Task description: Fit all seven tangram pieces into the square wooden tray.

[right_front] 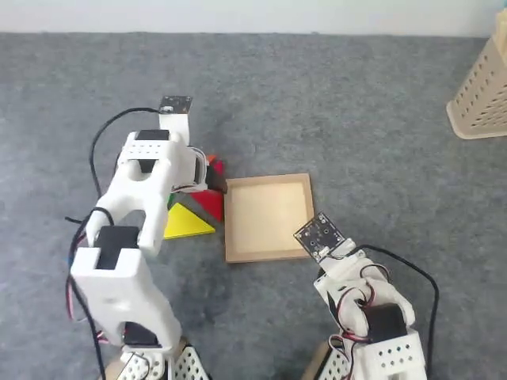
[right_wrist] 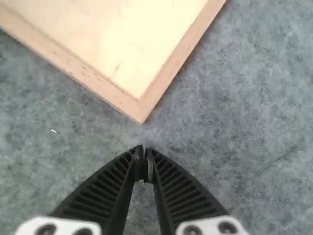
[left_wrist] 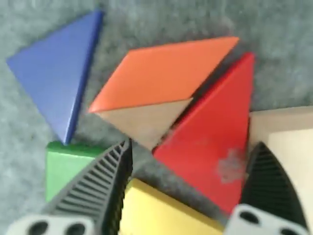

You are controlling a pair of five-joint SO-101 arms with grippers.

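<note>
My left gripper (left_wrist: 192,146) hangs open over a cluster of tangram pieces just left of the square wooden tray (right_front: 269,255). Between its fingers lie the red triangle (left_wrist: 215,142) and the edge of a yellow triangle (left_wrist: 161,210). Beyond them sit an orange parallelogram (left_wrist: 161,71), a small tan triangle (left_wrist: 144,120), a blue triangle (left_wrist: 54,68) and a green piece (left_wrist: 63,166). In the high view the yellow triangle (right_front: 186,222) and red triangle (right_front: 210,203) show beside the left arm (right_front: 146,182). My right gripper (right_wrist: 143,161) is shut on nothing, just off a corner of the tray (right_wrist: 171,63), whose inside is bare wood.
Grey carpet covers the table. A cream perforated basket (right_front: 483,87) stands at the far right edge. The right arm's base (right_front: 380,332) sits near the front, and the left arm's body covers some of the pieces from above.
</note>
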